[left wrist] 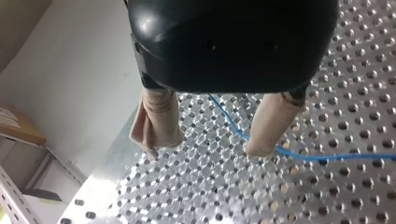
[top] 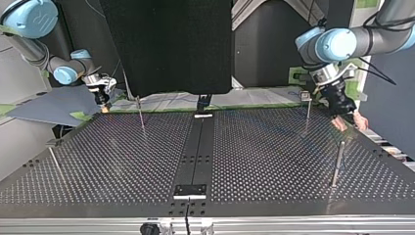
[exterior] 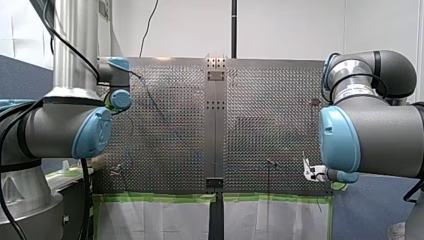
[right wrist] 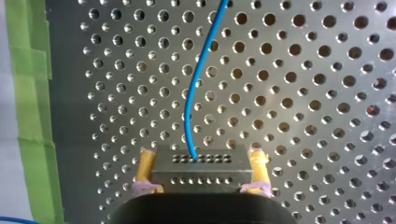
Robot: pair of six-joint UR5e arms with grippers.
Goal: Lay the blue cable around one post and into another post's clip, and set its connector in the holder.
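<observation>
In the right wrist view my right gripper (right wrist: 203, 156) is shut on a grey metal connector (right wrist: 201, 169), yellow pads on both of its sides. The blue cable (right wrist: 189, 100) leaves the connector and runs ahead over the perforated table. In the left wrist view my left gripper (left wrist: 205, 149) stands open just above the table, beige pads (left wrist: 156, 121) apart. The blue cable (left wrist: 327, 156) lies on the plate under it, passing behind one finger. In the top view my right gripper (top: 102, 94) is at the far left edge, and my left gripper (top: 348, 121) is at the far right.
Thin posts stand on the table (top: 264, 161): one at the top view's back left (top: 141, 116), one with a clip at the back right (top: 307, 110), one at the right (top: 336, 164). A dark bracket (top: 191, 191) sits on the centre strip. Green tape (right wrist: 30, 93) marks the table's edge.
</observation>
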